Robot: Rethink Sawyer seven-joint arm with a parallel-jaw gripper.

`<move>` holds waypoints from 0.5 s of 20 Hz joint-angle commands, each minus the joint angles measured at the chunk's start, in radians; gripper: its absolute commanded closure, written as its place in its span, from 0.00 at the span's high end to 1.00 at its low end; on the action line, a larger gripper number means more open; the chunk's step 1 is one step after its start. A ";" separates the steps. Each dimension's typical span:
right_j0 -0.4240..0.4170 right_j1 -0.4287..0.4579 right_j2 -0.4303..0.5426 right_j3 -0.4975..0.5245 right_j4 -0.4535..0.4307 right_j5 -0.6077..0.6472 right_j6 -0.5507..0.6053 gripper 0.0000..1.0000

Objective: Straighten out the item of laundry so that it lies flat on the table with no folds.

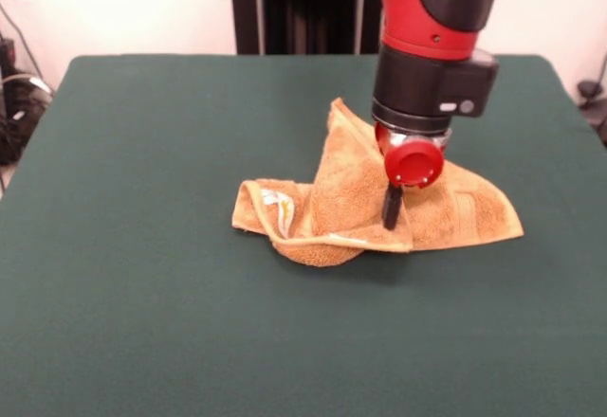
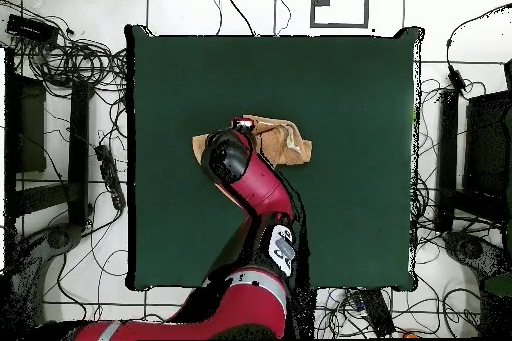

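Observation:
The orange-tan towel point(image 1: 341, 199) lies crumpled near the middle of the green table point(image 1: 142, 322). One part stands up in a peak beside the wrist, and the left corner is folded over, showing the white label point(image 1: 281, 208). A flatter part with a border band spreads to the right. My gripper point(image 1: 391, 210) comes straight down onto the towel near its front edge and appears shut on a fold of it. In the overhead view the arm covers much of the towel point(image 2: 292, 143), and the gripper point(image 2: 243, 123) shows at the towel's top edge.
The table's edges point(image 2: 405, 157) are far from the towel on all sides. Cables and equipment lie on the floor around the table point(image 2: 70, 67). The robot's pedestal stands behind the table's far side in the front view.

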 commanded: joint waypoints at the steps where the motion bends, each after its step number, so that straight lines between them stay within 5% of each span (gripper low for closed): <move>1: 0.053 0.061 -0.035 -0.025 -0.007 0.147 0.178 0.00; 10: 0.058 -0.011 -0.092 0.038 -0.040 0.174 0.157 0.00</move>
